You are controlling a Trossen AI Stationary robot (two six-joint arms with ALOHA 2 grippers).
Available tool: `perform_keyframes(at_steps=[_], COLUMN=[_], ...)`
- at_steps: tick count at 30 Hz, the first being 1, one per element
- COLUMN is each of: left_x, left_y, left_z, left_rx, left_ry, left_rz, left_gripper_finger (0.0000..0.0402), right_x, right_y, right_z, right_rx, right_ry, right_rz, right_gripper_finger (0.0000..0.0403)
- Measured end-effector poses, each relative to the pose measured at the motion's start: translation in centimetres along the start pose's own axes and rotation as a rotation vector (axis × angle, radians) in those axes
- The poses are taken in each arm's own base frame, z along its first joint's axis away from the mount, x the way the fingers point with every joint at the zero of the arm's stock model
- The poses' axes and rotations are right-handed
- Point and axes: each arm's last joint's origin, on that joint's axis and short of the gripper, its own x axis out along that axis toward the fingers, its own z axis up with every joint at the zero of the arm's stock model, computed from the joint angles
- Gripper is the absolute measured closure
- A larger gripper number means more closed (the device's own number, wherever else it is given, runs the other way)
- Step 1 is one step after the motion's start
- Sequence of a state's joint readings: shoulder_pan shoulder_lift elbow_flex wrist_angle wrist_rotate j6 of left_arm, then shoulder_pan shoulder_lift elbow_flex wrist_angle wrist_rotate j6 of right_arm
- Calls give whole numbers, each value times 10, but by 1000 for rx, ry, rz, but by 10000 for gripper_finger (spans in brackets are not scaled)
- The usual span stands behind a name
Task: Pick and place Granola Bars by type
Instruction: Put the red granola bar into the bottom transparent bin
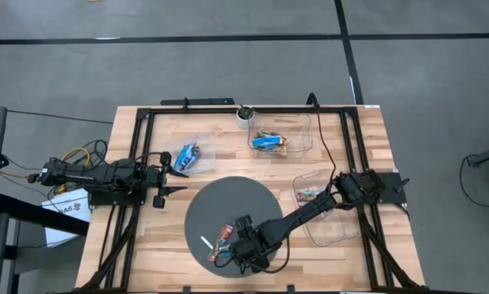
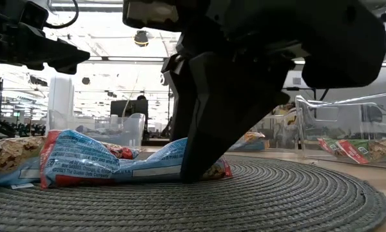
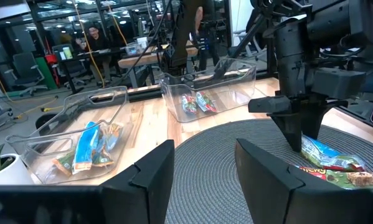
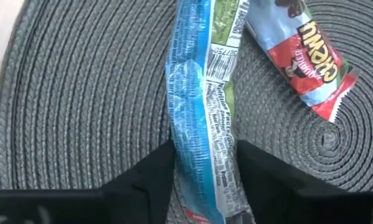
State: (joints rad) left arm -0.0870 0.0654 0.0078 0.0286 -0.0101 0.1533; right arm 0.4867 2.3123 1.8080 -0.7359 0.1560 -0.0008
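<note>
On the round grey mat [image 1: 228, 204] lie a few granola bars. One has a blue-and-green wrapper [image 4: 202, 93]; a red-and-blue one [image 4: 304, 56] lies beside it. My right gripper [image 4: 205, 180] stands over the mat's near part [image 1: 232, 245], closing on the blue-and-green bar. My left gripper [image 1: 175, 175] waits open at the table's left side, level and clear of everything [image 3: 202, 171]. My right gripper is closing on the blue-and-green bar by its two long edges [image 4: 177, 149] between its two fingers, toward one end of the bar. The fingers [image 2: 202, 154] come steeply from above and lie across it. The bar lies flat on the mat [image 2: 109, 164].
A thin white stick [image 1: 206, 242] lies on the mat beside the bars. Clear bins with bars stand at the far left [image 1: 188, 157], far middle [image 1: 278, 139] and right [image 1: 322, 204]. A small potted plant [image 1: 245, 114] is at the far edge.
</note>
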Motion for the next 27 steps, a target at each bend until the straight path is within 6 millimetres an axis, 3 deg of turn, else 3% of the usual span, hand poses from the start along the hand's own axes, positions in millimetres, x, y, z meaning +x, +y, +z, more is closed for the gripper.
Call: perform_keyframes(at_steps=[8, 16, 21, 27], left_x=[0, 0, 0, 0], left_y=[0, 0, 0, 0], left_z=[0, 0, 0, 0], left_rx=[0, 0, 0, 0], left_ry=[0, 0, 0, 0], left_rz=[0, 0, 0, 0], left_gripper_finger=[239, 239, 239, 239], right_x=[0, -5, -30, -77], right_y=[-2, -3, -7, -15], right_z=[1, 3, 6, -1], right_rx=[7, 10, 17, 42], right_ry=[-14, -34, -67, -35], right_rz=[-2, -1, -2, -3], right_gripper_finger=[316, 347, 349, 349])
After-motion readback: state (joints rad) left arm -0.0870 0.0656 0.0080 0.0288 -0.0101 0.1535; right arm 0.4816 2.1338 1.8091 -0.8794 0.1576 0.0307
